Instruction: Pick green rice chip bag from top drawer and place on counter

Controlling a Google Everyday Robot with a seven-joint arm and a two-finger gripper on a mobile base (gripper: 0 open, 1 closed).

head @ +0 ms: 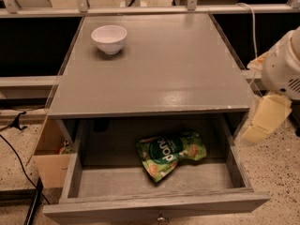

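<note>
We log the approach step: the green chip bag [171, 153] lies in the open drawer [117, 184], the gripper [265, 121] hangs beside the counter [164, 69] at right, fully open, and next must swing left and down onto the bag.

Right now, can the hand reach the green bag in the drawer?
Probably yes. The drawer is open, the bag lies uncovered in it, and the hand hangs just right of it.
</note>
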